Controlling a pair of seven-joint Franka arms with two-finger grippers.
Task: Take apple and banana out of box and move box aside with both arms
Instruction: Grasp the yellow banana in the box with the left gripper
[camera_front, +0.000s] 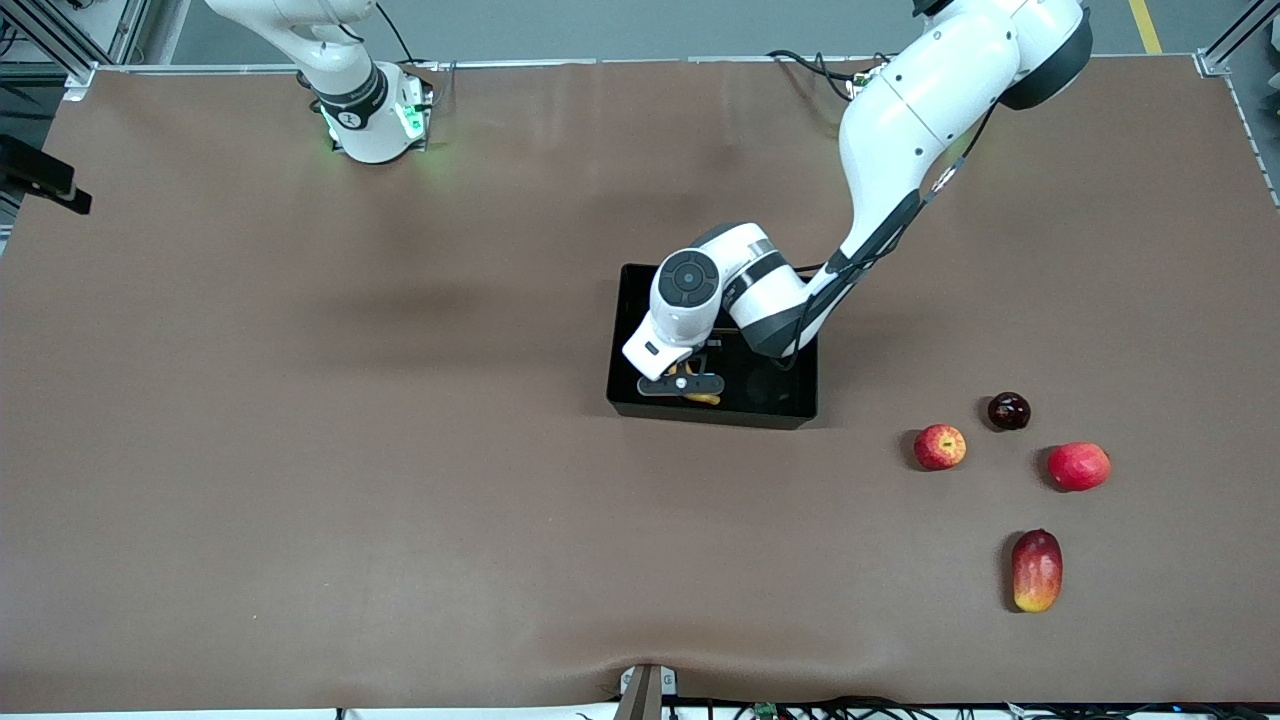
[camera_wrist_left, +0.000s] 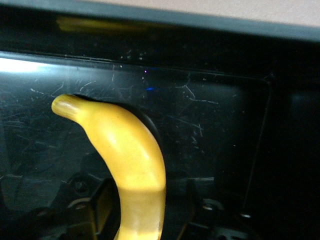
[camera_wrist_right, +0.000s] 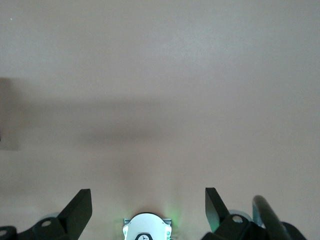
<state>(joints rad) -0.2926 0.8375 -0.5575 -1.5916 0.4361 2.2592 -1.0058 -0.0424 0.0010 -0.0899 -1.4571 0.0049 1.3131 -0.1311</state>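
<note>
I see the black box (camera_front: 785, 400) mid-table, open top, low walls, glossy scratched floor. Inside it, at the corner toward the right arm's end and nearest the front camera, the banana (camera_wrist_left: 127, 165) — long, curved, plain yellow, stem tip raised off the floor in the left wrist view. My left gripper (camera_front: 682, 384) is down in the box with its fingers (camera_wrist_left: 102, 207) closing around the banana's lower body. Nothing else shows in the box.

The apple (camera_front: 939, 446) sits on the brown table (camera_front: 300, 450) outside the box, toward the left arm's end — small, round, red with a yellow patch. Near it: a dark plum (camera_front: 1008, 411), a plain red fruit (camera_front: 1078, 466), and closer to the front camera a red-and-yellow mango (camera_front: 1036, 570).

Right gripper (camera_wrist_right: 148, 205) waits high over bare table by its own base, fingers spread wide, holding nothing.
</note>
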